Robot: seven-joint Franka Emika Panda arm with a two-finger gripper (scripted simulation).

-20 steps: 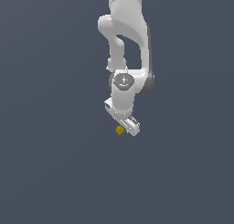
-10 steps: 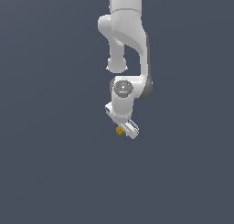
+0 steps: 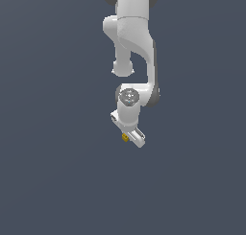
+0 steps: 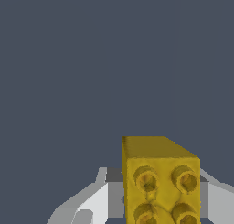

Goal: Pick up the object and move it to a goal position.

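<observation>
The object (image 3: 125, 137) is a tiny yellow-gold cube, seen in the exterior view at the lower end of the white arm. It sits against my gripper (image 3: 130, 137), which is shut on it. In the wrist view the object (image 4: 161, 182) fills the lower part of the picture, a yellow block with round darker studs on its face. White fingers (image 4: 93, 202) flank it on both sides and press against it. Nothing shows under the cube in either view.
The white arm (image 3: 132, 42) comes down from the top of the exterior view. Around it is only a plain dark grey-blue ground (image 3: 53, 171) with no other objects or edges showing.
The arm has moved down in the exterior view, to the cube. The cube is now between the fingers.
</observation>
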